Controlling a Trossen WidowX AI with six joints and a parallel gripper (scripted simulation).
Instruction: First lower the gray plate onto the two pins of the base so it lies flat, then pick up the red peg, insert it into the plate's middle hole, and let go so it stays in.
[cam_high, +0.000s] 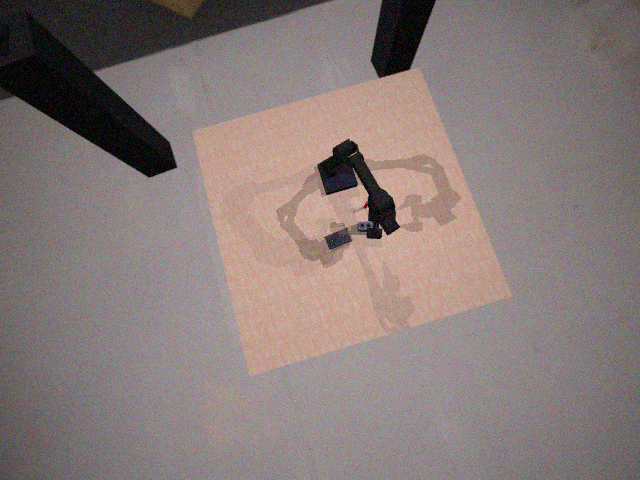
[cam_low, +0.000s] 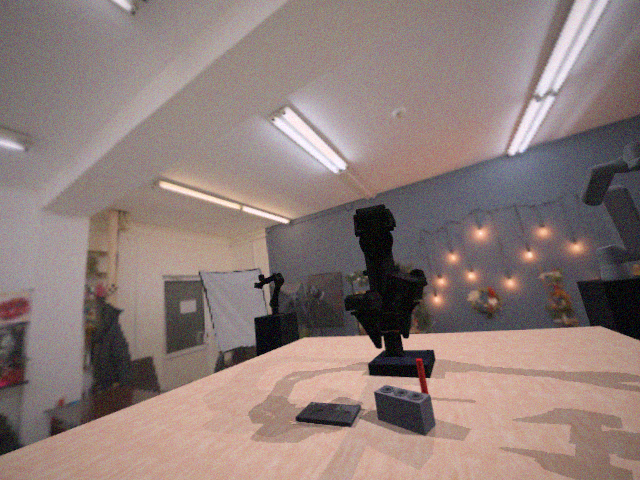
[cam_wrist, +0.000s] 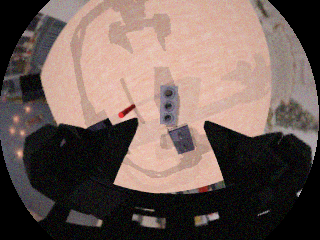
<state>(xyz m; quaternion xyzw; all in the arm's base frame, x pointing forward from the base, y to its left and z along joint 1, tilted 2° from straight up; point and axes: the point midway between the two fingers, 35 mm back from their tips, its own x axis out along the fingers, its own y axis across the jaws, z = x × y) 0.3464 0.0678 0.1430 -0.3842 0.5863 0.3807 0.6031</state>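
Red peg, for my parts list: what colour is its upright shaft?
The peg is plain red, clearest in the exterior view.

Matt, wood-like grain on the pale tabletop (cam_high: 310, 320) (cam_low: 232, 439) (cam_wrist: 210, 55); smooth, perhaps plastic, gray block (cam_high: 364, 226) (cam_low: 403, 411) (cam_wrist: 163, 112).

- End effector (cam_wrist: 171, 122): open, its two black fingers entering from either side of the lower field.
- Gray plate (cam_wrist: 168, 99): on the counter (cam_wrist: 215, 45), three round holes in one row.
- Dark base (cam_wrist: 181, 140): just beside the plate, set at a slight angle to it; pins too small to tell.
- Red peg (cam_wrist: 127, 111): left of the plate in view, apart from it.
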